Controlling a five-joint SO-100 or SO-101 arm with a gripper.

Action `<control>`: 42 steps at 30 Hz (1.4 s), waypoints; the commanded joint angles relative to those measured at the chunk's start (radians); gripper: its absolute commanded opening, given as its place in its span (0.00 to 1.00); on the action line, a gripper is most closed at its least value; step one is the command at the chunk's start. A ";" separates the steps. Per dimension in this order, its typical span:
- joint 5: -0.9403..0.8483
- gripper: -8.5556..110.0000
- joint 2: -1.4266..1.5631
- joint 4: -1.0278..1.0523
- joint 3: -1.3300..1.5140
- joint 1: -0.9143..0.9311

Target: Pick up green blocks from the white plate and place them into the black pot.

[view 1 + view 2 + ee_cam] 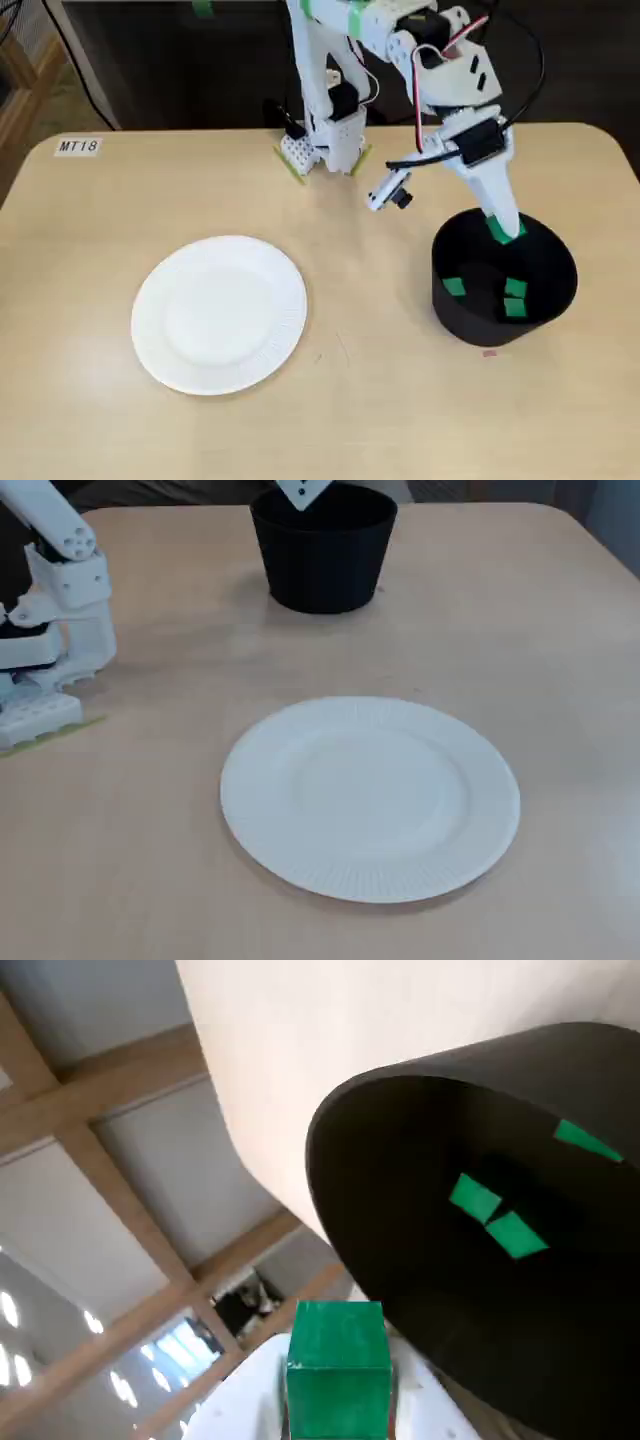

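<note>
- Tool state: my gripper (506,229) is closed to the width of one green block (338,1380) and holds it squarely between the fingers.
- Location: in the fixed view from above, the held block hangs over the mouth of the black pot (462,318), toward the rim's 12 o'clock side.
- Pot contents: three loose blocks (453,287) lie on its floor, one at 9 o'clock and two just beside each other toward 5 o'clock.
- Step in hand, as I judge it: release. I should ease toward the pot's centre before opening, since the wrist view puts the near rim close ahead of the block. Then I should open fully and rise straight up so the fingers do not catch the wall.
- Progress: the white plate (220,315), at 9 o'clock from the pot, shows no block, so this is likely the last.
- Surroundings: the arm base (325,140) stands at 11 o'clock from the pot and a label (78,146) lies at the far table corner. Neither obstructs.
- Risk: the block bouncing off the rim.
</note>
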 commanded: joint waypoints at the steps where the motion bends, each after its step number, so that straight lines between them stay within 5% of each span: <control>1: -0.032 0.05 -0.014 -0.049 0.002 0.014; 9: -0.176 0.26 -0.005 -0.035 0.018 0.006; 15: -0.235 0.30 0.020 -0.021 0.020 0.023; 19: -0.156 0.21 0.091 -0.002 0.041 0.071; 22: -0.150 0.05 0.175 0.028 0.049 0.143; 31: -0.391 0.05 0.342 0.149 0.084 0.525; 42: -0.408 0.05 0.838 0.178 0.459 0.640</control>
